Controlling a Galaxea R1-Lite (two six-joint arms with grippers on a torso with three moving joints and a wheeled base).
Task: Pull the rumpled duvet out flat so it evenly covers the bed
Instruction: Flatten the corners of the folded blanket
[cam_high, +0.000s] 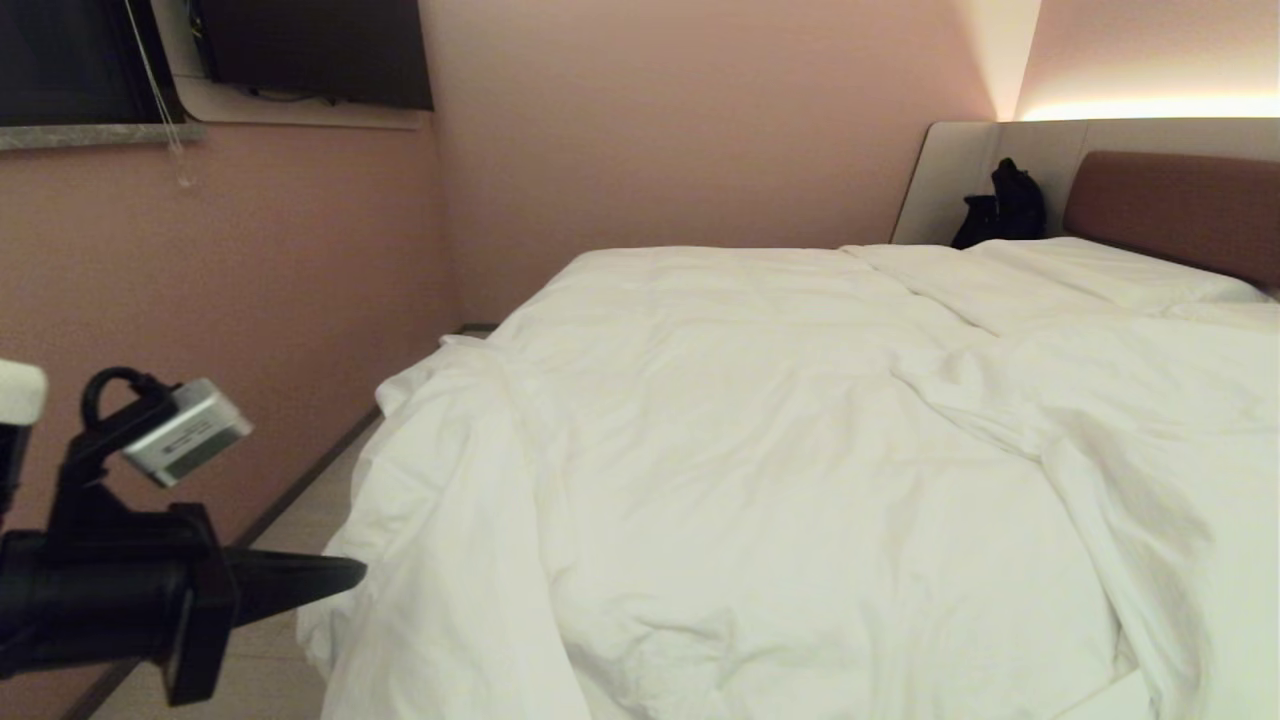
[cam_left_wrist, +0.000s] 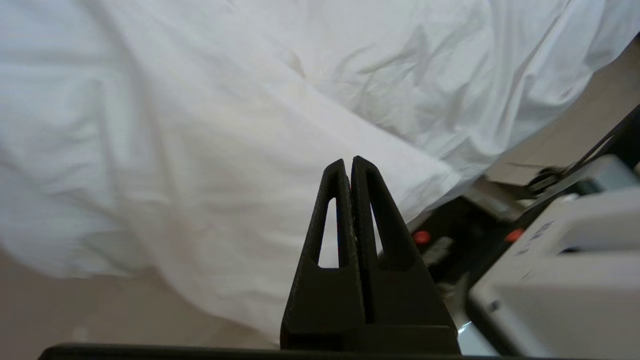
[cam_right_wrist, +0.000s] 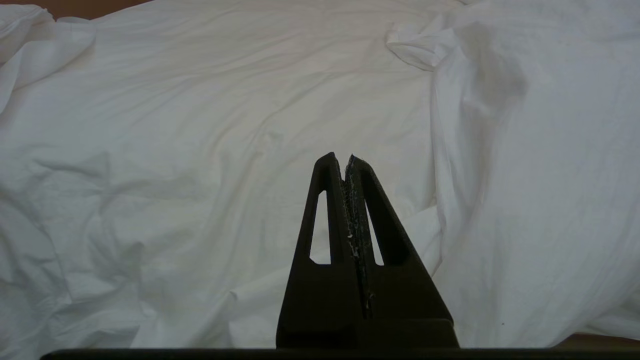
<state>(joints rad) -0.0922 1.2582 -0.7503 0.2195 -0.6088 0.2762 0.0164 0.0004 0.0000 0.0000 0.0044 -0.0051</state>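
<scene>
My left gripper (cam_high: 345, 575), fingers pressed together on nothing, points at the near-left overhang of the duvet (cam_high: 760, 450) bunched across the bed (cam_high: 1180, 205), ready to grab there, while my right gripper (cam_right_wrist: 346, 159) hangs closed above it.

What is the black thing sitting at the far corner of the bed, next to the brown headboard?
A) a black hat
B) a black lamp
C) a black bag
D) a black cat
C: in the head view a dark, slumped bag with a loop on top leans against the pale panel beside the brown headboard, behind the white duvet.
</scene>
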